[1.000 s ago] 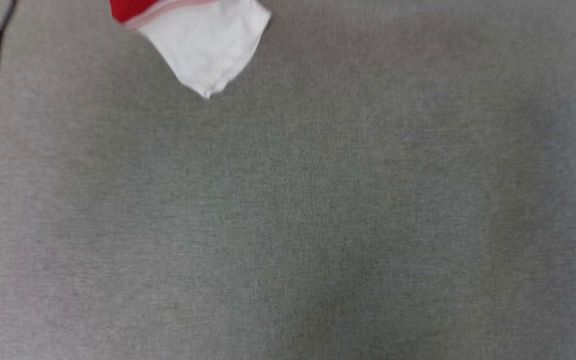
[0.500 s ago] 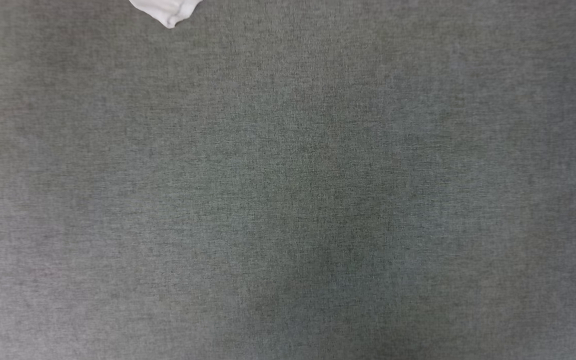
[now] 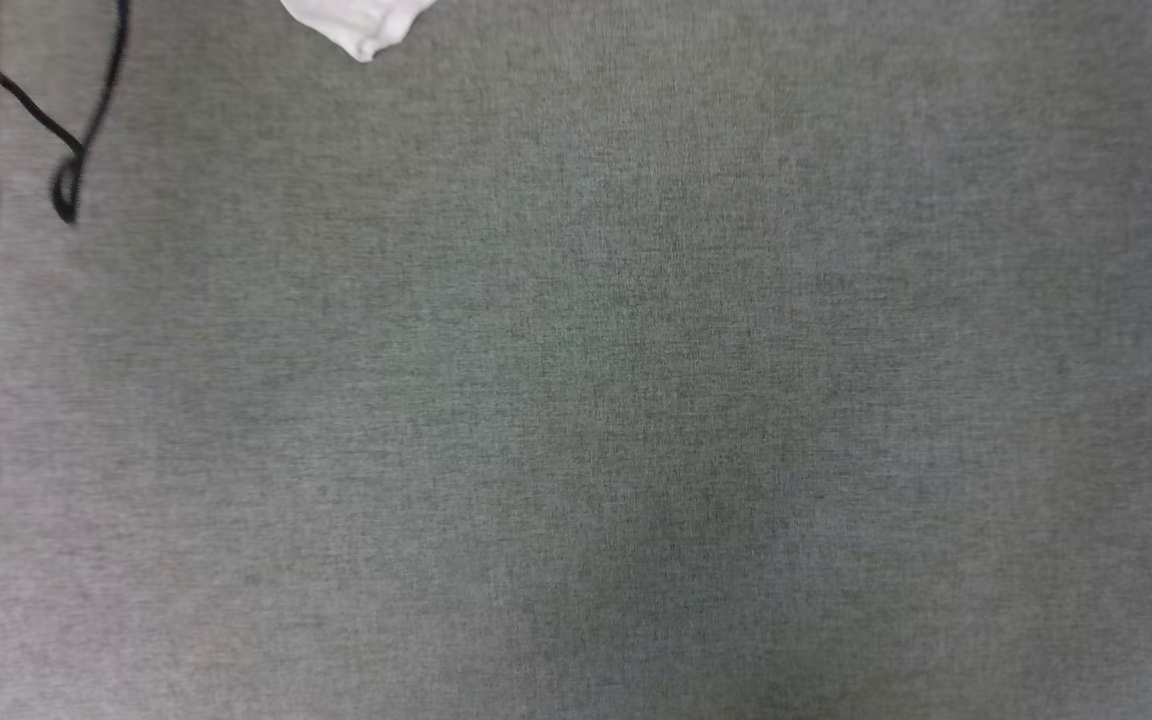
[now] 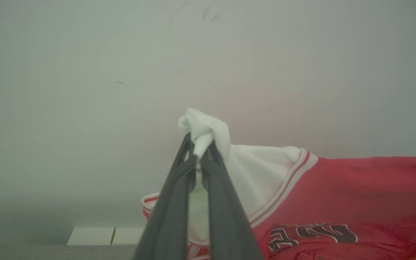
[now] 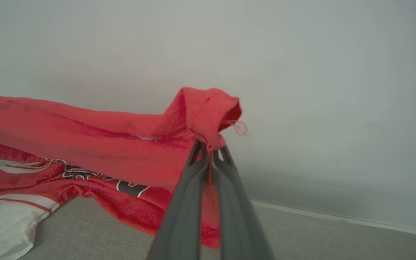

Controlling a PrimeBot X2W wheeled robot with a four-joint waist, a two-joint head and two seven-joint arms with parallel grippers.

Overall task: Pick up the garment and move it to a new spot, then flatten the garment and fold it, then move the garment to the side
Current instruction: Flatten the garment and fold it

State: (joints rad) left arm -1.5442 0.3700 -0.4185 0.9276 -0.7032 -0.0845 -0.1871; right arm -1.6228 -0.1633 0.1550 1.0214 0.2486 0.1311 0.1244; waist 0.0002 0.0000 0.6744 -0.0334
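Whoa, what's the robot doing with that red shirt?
A robot is holding up a red basketball T-shirt with white sleeves. Its left gripper is shut on one white sleeve, its right gripper on a red corner. The shirt hangs stretched between them, and its lower part seems to rest on the grey fabric surface.

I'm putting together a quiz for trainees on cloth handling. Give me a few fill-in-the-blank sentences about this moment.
1. The left gripper is shut on a ____ sleeve of the garment.
2. The right gripper is shut on a ____ part of the garment.
3. The lettering on the garment is ____ with a white outline.
4. In the head view, a black cable shows at the upper ____.

Missing words: white; red; black; left.
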